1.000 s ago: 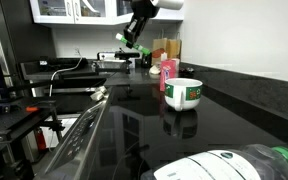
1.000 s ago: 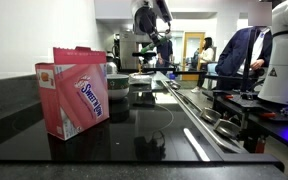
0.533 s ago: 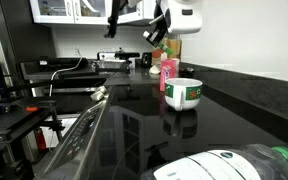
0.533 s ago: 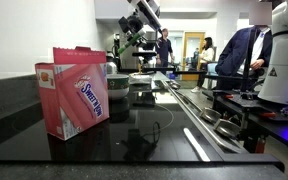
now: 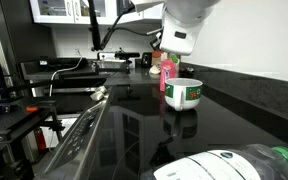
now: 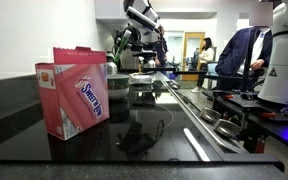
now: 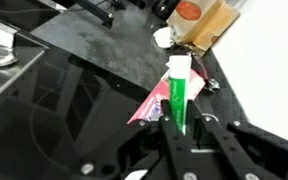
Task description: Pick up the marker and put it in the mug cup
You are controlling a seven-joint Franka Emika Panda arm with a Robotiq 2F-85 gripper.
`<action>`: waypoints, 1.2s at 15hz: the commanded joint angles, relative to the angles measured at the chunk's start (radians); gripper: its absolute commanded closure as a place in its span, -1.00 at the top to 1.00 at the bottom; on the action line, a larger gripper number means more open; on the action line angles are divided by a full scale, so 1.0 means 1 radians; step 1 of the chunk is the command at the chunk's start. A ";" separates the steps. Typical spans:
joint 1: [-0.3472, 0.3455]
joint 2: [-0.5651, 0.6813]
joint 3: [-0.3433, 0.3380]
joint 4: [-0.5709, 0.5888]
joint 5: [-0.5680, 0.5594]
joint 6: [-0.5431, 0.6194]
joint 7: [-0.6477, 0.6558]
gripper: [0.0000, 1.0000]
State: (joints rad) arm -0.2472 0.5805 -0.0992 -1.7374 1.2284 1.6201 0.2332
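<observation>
In the wrist view my gripper is shut on the marker, a slim light-green stick with a white end that points away from the fingers. A pink box lies below it. In an exterior view the white mug cup with green print stands on the black counter, and the pink box stands just behind it. My gripper hangs above the mug cup, in front of the pink box. In an exterior view the pink box hides part of the mug cup, with the gripper above.
A large clear bottle with a green cap lies at the counter's near end. A brown bag with a red label stands at the back. A stovetop runs beside the counter. People stand in the background.
The arm has swung toward the wall, toward the pink box and mug, carrying the marker. It now hangs above the mug.
</observation>
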 commanded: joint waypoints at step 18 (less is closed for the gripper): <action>-0.043 0.160 -0.051 0.016 0.166 -0.011 0.051 0.35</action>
State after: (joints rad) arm -0.3054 0.7521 -0.1295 -1.7307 1.3946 1.6189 0.2807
